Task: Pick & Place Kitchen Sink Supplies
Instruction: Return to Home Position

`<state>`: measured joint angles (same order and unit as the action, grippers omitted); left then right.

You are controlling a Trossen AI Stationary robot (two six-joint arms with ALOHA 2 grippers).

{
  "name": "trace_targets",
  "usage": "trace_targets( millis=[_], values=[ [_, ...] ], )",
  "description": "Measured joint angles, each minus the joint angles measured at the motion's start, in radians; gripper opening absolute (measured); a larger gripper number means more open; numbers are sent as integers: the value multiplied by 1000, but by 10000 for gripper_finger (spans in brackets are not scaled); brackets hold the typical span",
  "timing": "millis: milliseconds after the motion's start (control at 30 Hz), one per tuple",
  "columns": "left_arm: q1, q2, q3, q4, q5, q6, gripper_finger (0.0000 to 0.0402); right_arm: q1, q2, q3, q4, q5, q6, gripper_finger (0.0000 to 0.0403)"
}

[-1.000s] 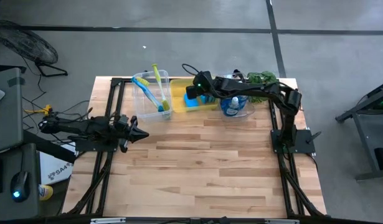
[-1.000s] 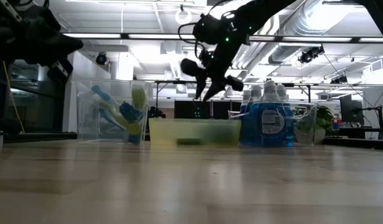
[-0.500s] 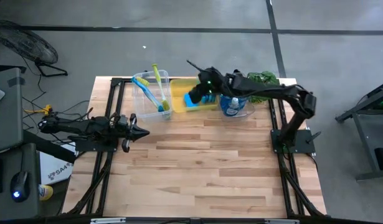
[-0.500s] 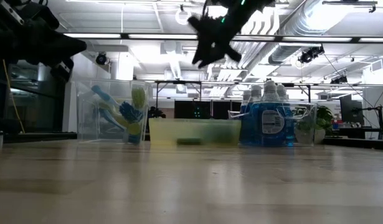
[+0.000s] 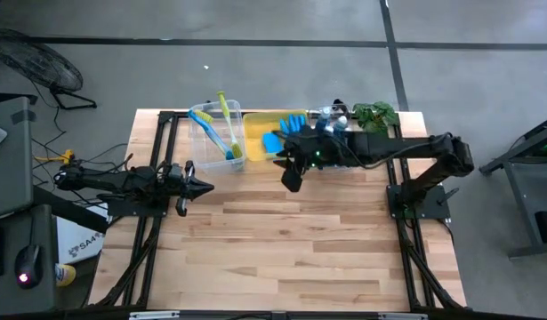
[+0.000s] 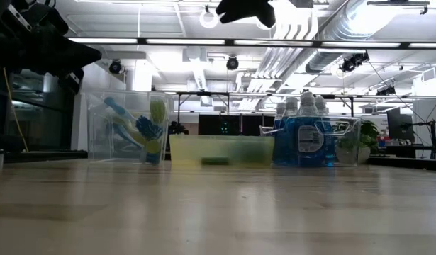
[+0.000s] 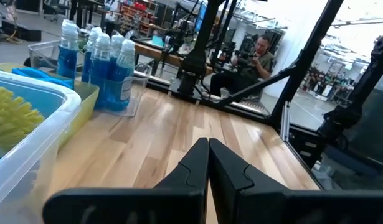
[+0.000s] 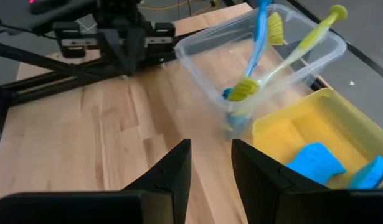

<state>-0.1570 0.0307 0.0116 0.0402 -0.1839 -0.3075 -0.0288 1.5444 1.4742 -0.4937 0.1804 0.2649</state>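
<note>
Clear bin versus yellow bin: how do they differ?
The clear bin is see-through and taller; the yellow bin is shallower. The clear bin holds leaning brushes; the yellow bin, blue sponges. Both sit side by side on the table.

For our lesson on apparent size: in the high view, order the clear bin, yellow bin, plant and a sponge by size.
Largest: clear bin and yellow bin, too alike to rank.
Next: plant.
Smallest: sponge.
</note>
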Motion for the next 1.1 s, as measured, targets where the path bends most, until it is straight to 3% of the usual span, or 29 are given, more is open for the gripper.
trace_targets(
  millis=[67,167,300,433,867,1100],
  values=[
    [0,0,0,1,-2,-7,2,22,0,-2,6,11,4,108],
    [0,0,0,0,-2,-12,2,42,-32,-97,175,-21,21,108],
    [0,0,0,0,-2,-12,2,51,-126,-378,548,-104,82,108],
    [0,0,0,1,-1,-15,2,50,-257,-636,773,-116,154,108],
    [0,0,0,2,-1,-15,2,49,-807,-1123,867,-25,170,108],
    [0,-1,0,2,-1,-15,2,49,-980,-1307,1005,-25,164,108]
  ],
)
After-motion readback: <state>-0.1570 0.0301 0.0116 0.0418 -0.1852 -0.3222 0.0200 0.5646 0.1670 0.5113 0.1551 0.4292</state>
